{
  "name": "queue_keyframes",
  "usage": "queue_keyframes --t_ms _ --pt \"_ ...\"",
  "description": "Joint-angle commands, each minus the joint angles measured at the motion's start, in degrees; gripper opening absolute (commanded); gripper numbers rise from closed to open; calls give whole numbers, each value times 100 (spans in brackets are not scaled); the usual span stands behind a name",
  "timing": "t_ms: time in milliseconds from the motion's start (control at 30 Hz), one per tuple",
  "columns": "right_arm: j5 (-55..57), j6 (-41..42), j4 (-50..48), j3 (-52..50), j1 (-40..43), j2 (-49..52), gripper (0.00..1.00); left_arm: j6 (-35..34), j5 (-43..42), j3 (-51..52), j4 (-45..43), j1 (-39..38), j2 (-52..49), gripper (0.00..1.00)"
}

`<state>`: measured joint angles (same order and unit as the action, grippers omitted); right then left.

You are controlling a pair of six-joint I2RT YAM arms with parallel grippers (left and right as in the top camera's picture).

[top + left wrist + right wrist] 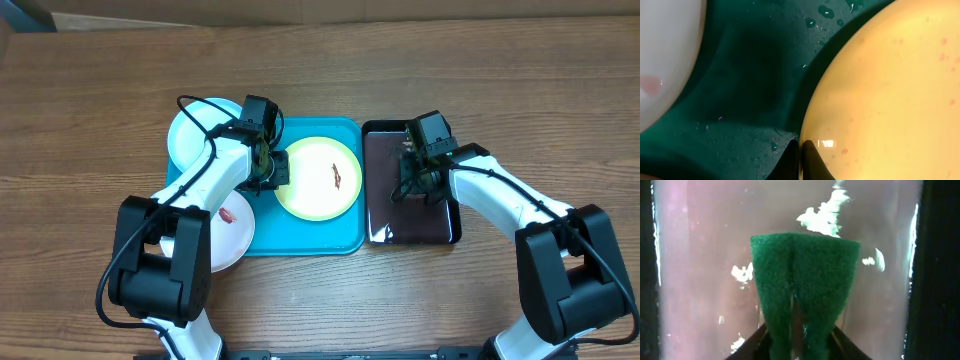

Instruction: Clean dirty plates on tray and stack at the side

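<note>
The white plate with a yellow-green rim point(318, 178) lies on the turquoise tray point(300, 240) and carries a small red smear. My left gripper point(268, 172) is at its left edge. In the left wrist view the gripper point(800, 150) is shut on the rim of this plate point(890, 90). A pale blue plate point(195, 135) sits at the tray's far left corner. A plain white plate point(228, 232) with a red smear overlaps the near left edge. My right gripper point(415, 178) hangs over the black tray point(440, 225). There the gripper point(797, 340) is shut on a folded green sponge point(805, 280).
The black tray's floor point(700, 255) is wet, with white foam flecks. Its dark walls rise on both sides of the sponge. Brown wood-grain tabletop point(100, 90) surrounds both trays. Water droplets dot the turquoise tray point(755, 75) beside the smeared white plate point(660, 60).
</note>
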<state>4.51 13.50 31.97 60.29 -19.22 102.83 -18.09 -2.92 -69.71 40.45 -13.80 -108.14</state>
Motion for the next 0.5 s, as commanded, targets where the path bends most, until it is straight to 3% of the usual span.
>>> queue_keyframes --t_ms 0,67,467 --pt "55 4 -2 94 -11 2 17 -37 35 26 4 -15 -74 4" --pt "55 4 153 256 -11 -15 4 -37 35 26 2 -15 -74 4" --pt "37 4 1185 1056 -11 -907 4 -35 35 26 4 -15 -74 4"
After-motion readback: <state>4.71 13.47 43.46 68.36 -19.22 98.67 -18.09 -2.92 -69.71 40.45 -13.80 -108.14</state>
